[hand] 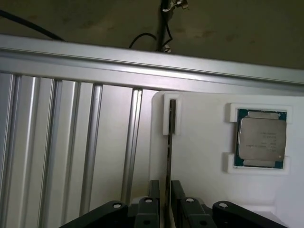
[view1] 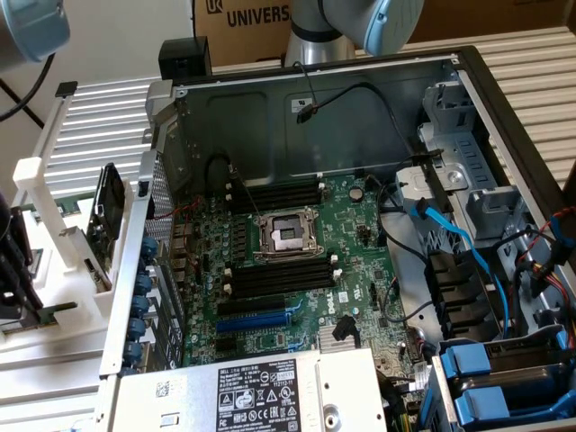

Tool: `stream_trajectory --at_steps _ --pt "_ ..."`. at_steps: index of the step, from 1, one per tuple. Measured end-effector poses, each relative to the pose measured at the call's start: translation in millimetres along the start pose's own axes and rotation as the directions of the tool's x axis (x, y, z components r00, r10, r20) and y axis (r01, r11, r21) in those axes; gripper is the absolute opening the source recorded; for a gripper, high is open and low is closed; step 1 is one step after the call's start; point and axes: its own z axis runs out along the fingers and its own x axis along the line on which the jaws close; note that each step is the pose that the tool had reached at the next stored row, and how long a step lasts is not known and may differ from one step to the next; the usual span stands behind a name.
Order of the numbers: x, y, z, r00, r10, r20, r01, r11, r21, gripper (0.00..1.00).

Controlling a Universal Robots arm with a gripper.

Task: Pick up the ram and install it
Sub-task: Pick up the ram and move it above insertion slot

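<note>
The ram stands on edge in a slot of the white holder, so the wrist view sees it as a thin dark strip. My gripper is open and straddles its near end, one black finger on each side, close to the stick but not pressing it. In the exterior view the gripper is low at the far left, over the white holder, and a green end of the ram pokes out beside it. The motherboard's long black memory slots lie inside the open computer case.
A square silver processor chip sits in a pocket of the white holder. A black card stands upright on the white rack beside the case wall. Cables, a power supply and blue drive bays crowd the case.
</note>
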Motion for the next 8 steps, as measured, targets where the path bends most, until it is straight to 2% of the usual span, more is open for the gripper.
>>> stream_trajectory --at_steps 8 --pt "-1.3 1.2 0.2 1.0000 0.007 0.0001 -0.007 1.0000 0.0002 0.24"
